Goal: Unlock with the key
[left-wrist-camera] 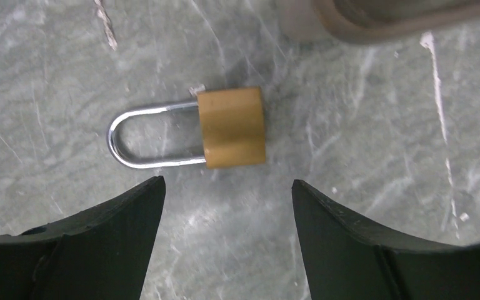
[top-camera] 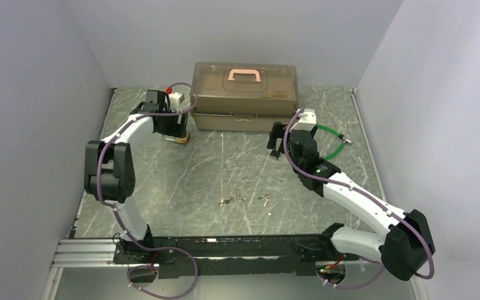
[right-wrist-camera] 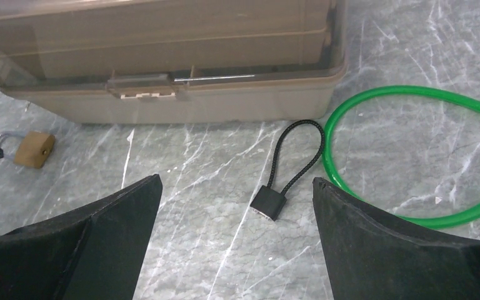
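Bench (top-camera: 225, 169) holds one brass padlock (left-wrist-camera: 231, 127) at ten o'clock, one cable lock (right-wrist-camera: 269, 201) at two; left fingers (left-wrist-camera: 100, 244), right fingers (right-wrist-camera: 94, 244) spread.

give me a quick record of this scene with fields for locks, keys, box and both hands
box: lid closed, far edge of table
brass padlock: lying flat by the box's left corner, shackle looks closed
black cable lock: on the table before the box, beside green cable loop
keys: two small clusters mid-table, near neither hand
left hand: open, over the brass padlock, holding nothing
right hand: open, over the black cable lock, holding nothing
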`<action>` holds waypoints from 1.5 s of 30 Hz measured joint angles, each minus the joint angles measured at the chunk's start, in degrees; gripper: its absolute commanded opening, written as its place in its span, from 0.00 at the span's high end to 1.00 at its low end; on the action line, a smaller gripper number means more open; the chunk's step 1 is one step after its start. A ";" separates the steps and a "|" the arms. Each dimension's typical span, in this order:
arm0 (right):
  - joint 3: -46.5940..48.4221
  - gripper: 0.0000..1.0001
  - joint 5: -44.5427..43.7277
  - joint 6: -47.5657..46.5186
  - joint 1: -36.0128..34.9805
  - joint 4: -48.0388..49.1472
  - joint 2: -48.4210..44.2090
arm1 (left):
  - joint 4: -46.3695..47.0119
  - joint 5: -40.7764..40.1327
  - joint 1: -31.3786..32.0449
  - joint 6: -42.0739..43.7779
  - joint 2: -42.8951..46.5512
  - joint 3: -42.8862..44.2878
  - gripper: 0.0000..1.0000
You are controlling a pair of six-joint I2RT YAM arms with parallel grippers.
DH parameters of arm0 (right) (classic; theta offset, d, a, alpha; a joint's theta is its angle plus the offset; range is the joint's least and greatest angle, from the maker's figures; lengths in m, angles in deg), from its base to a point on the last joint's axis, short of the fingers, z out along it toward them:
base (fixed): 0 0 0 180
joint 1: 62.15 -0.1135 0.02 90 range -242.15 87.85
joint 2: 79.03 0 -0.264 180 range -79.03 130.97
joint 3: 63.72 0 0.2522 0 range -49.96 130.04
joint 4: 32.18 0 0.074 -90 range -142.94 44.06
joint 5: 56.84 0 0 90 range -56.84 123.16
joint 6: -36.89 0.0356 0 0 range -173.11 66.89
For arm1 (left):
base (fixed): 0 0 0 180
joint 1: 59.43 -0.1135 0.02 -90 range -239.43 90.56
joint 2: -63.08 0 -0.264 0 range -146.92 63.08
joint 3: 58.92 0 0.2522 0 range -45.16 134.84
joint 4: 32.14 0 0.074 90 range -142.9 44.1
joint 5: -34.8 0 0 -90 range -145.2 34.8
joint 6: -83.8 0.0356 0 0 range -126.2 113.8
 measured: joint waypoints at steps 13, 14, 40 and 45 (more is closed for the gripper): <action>-2.80 0.10 -2.64 -0.98 0.72 5.38 -4.35 | -5.79 -3.91 2.03 -1.14 -13.55 12.76 0.24; -2.95 0.10 -2.75 -1.05 0.81 5.53 -4.44 | -6.19 -3.89 2.03 -1.36 -14.08 13.16 0.24; -5.03 0.12 0.59 1.66 10.51 7.39 -2.62 | -3.39 -5.57 4.55 -1.70 -8.09 1.68 0.57; -1.70 0.06 4.79 5.11 16.98 4.70 4.87 | -3.39 -4.28 8.22 0.68 -0.79 -7.74 0.57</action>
